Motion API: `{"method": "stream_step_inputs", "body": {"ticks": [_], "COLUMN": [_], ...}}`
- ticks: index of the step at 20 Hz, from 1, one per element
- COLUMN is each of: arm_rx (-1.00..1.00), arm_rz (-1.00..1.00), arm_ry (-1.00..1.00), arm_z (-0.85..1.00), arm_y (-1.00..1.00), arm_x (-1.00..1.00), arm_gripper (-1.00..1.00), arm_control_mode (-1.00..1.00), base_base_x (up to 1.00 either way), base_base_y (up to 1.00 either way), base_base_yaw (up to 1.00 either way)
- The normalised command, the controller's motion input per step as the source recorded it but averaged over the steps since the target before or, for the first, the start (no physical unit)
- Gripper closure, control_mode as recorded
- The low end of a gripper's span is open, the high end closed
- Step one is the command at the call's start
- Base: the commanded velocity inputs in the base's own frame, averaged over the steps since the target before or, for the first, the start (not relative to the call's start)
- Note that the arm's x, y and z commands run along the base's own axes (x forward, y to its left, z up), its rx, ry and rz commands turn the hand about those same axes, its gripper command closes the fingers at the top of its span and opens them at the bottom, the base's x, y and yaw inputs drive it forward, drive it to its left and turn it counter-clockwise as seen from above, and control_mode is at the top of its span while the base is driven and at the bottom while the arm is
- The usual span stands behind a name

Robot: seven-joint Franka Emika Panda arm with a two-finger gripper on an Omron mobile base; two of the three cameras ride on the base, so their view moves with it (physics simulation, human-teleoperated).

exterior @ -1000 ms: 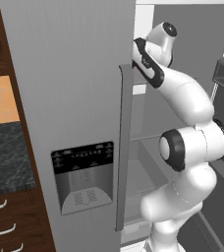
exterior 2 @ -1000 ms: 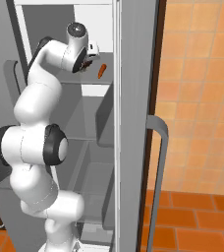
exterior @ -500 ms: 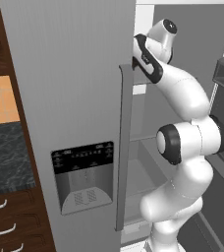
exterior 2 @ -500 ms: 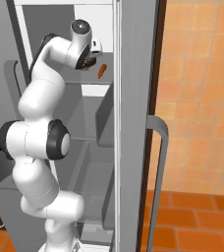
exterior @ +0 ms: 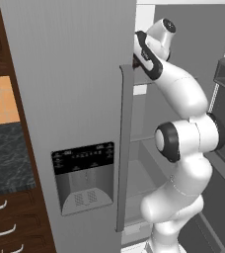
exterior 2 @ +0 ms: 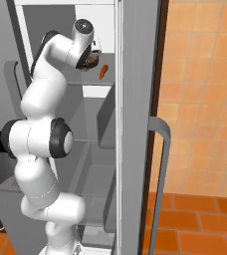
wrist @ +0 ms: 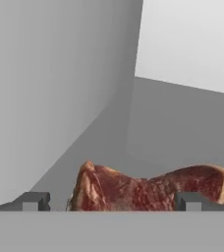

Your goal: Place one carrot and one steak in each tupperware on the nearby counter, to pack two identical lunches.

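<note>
My gripper [wrist: 109, 201] is open inside the fridge. The steak [wrist: 148, 187] lies flat between my fingertips, its long axis running across from one tip to the other.

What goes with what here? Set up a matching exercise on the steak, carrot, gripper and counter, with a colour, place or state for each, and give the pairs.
Things:
1. steak
2. carrot
3. gripper
4. counter

Descriptions:
A. orange, inside the fridge
B. dark and marbled, left of the fridge
C. red-brown, lying just ahead of the finger tips
D. jaws wide open, holding nothing

Pairs: 1-C, 2-A, 3-D, 4-B
</note>
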Motion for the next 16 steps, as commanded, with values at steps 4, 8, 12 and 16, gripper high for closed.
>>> {"method": "stream_step_inputs", "body": {"ticks": [4, 8, 12, 16], "arm_rx": [-0.05, -0.04, -0.03, 0.00], "arm_rz": [0.13, 0.12, 0.11, 0.08], "arm_ry": [0.11, 0.04, 0.00, 0.00], "arm_z": [-0.57, -0.79, -0.22, -0.11], "arm_y": [0.00, 0.00, 0.00, 0.07], "arm_x": [0.04, 0.03, 0.01, 0.00], "arm_gripper": [-1.00, -1.00, -1.00, 1.00], "arm_control_mode": [-1.00, -1.00, -1.00, -1.00], "base_base_x": [0.00, 0.00, 0.00, 0.00], "base_base_y": [0.00, 0.00, 0.00, 0.00], "base_base_yaw": [0.00, 0.00, 0.00, 0.00]}}
